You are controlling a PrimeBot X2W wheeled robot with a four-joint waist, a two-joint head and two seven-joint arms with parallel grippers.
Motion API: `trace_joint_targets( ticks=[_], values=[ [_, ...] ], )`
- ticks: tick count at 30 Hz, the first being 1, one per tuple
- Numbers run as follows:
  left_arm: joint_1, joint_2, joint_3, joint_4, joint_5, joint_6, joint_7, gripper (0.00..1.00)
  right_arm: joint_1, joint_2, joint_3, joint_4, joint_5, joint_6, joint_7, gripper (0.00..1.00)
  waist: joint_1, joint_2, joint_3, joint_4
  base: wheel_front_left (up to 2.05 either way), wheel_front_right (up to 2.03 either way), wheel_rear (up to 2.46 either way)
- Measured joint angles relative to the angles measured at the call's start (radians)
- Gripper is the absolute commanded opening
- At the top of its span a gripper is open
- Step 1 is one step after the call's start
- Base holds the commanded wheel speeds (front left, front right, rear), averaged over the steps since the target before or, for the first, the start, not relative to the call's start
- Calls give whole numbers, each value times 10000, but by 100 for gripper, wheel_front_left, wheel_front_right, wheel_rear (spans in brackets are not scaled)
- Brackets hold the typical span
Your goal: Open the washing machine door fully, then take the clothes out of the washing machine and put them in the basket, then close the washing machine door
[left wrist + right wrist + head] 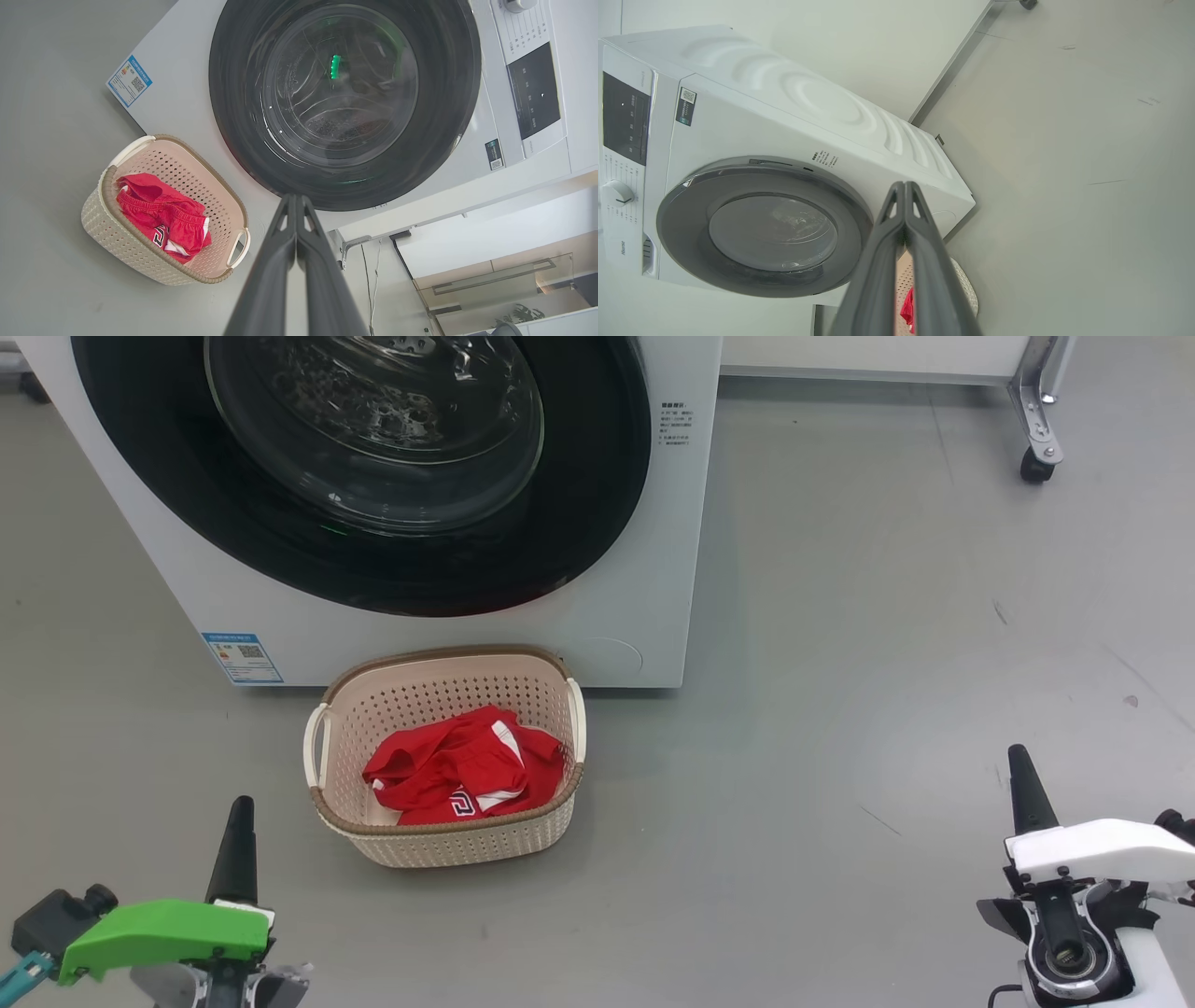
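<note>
Left gripper [242, 821]: fingers pressed together, holding nothing, at the lower left of the head view.
Right gripper [1022, 775]: fingers pressed together, empty, at the lower right.
Clothes [462, 770]: red heap inside the basket [448, 847], centre frame, between the two grippers and slightly higher.
Washing machine door [597, 495]: closed against the washing machine [667, 597], upper left.

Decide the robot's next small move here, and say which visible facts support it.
Probably no further handling, just a hold in place: the door looks shut against the machine, the clothes lie in the basket in front of it, and both pairs of jaws are closed, empty and clear of everything. The job seems done.
</note>
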Motion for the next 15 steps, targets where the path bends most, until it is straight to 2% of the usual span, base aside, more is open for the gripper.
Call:
trace_joint_targets(
  ticks=[15],
  values=[
    [-1, 8, 221, -36, -1653, 0, 481, 0, 39, 38, -341, -38, 1904, 10, 527, 0, 0, 0, -144, -7, 0, 0, 0]
  ],
)
